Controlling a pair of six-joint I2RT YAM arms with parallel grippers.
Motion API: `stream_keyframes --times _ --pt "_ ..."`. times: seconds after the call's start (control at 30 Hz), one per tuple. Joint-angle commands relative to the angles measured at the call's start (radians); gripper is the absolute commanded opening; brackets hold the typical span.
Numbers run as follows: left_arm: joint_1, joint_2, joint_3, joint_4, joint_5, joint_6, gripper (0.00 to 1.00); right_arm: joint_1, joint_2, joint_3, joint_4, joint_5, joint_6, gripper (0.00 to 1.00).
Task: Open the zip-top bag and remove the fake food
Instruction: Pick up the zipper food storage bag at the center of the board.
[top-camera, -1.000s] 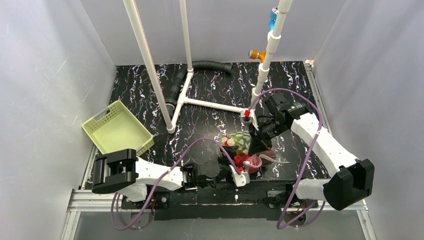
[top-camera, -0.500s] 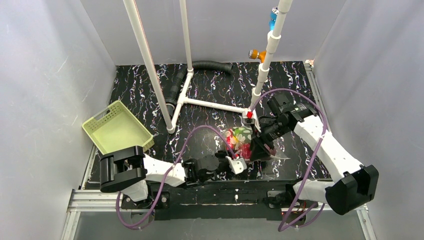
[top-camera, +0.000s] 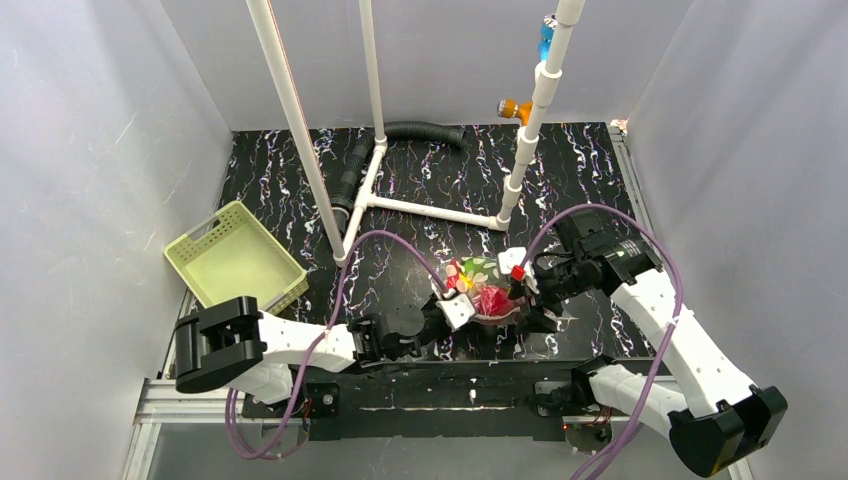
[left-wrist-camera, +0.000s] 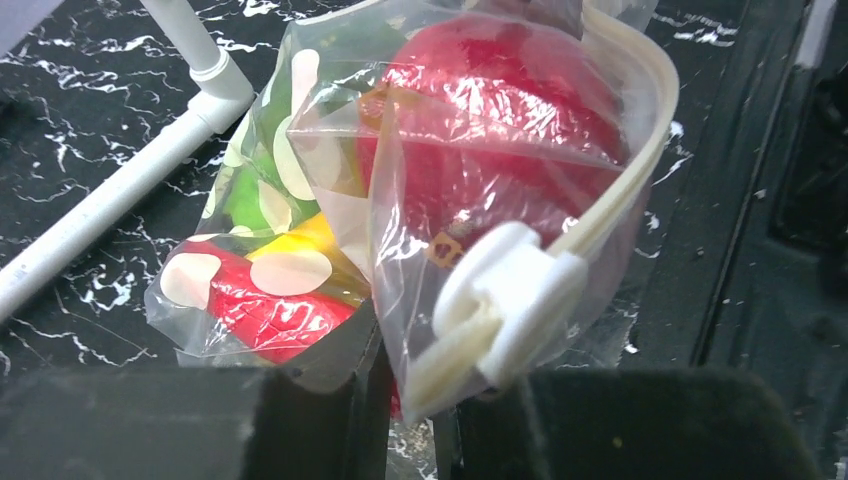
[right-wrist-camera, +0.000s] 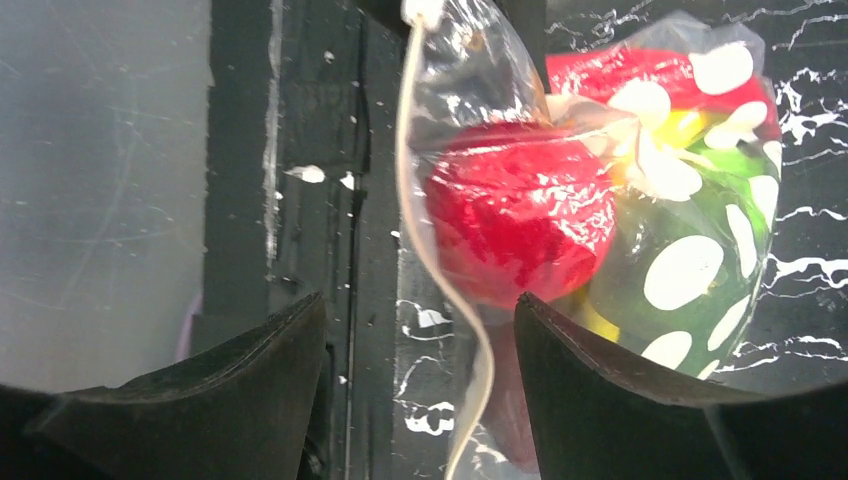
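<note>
Left pincer (left-wrist-camera: 411, 405) tight on zip-top bag (left-wrist-camera: 480, 130) edge

Parted pincer (right-wrist-camera: 419, 300) astride seemingly loose zip-top bag (right-wrist-camera: 650, 180)

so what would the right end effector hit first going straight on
Probably the bag: its zip edge runs between the right end effector's open fingers, red fruit close behind; depth is unclear.

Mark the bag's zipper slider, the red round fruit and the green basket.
zipper slider (left-wrist-camera: 510, 300): left wrist view, its white body
red round fruit (right-wrist-camera: 515, 215): right wrist view, its middle
green basket (top-camera: 240, 265): top external view, bare floor
</note>
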Motion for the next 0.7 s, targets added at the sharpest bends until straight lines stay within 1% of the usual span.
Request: stream_keyframes --times 0.0,0.07,0.1,0.27,0.37,0.4,0.43,0.47,0.5,0.67 --pt "0.009 -0.080 0.067 -0.070 0.040 -0.157 0.14 0.003 0.010 -0.055 0.139 0.084 -0.033 0.73" --pt "0.012 -0.093 0.082 -0.104 0.044 -0.180 0.13 0.003 0.010 -0.072 0.188 0.097 0.001 0.70" --pt "0.014 -0.100 0.090 -0.120 0.049 -0.214 0.12 0.003 0.011 -0.078 0.199 0.088 0.017 0.67" --pt "0.033 -0.118 0.111 -0.183 0.057 -0.323 0.05 0.001 -0.007 -0.102 0.244 0.067 0.082 0.47" --pt "0.044 -0.128 0.115 -0.196 0.061 -0.367 0.00 0.001 -0.022 -0.110 0.256 0.081 0.108 0.27" --pt "0.046 -0.130 0.117 -0.202 0.063 -0.378 0.00 -0.001 -0.026 -0.110 0.256 0.080 0.116 0.20" --pt "0.050 -0.131 0.119 -0.211 0.063 -0.388 0.00 -0.005 -0.029 -0.108 0.254 0.070 0.125 0.11" --pt "0.053 -0.133 0.122 -0.220 0.064 -0.400 0.00 -0.015 -0.031 -0.102 0.246 0.055 0.129 0.04" --pt "0.057 -0.134 0.124 -0.221 0.069 -0.407 0.00 -0.028 -0.033 -0.094 0.234 0.030 0.132 0.01" --pt "0.078 -0.156 0.088 -0.200 0.091 -0.435 0.00 -0.087 -0.040 -0.042 0.184 -0.068 0.143 0.01"
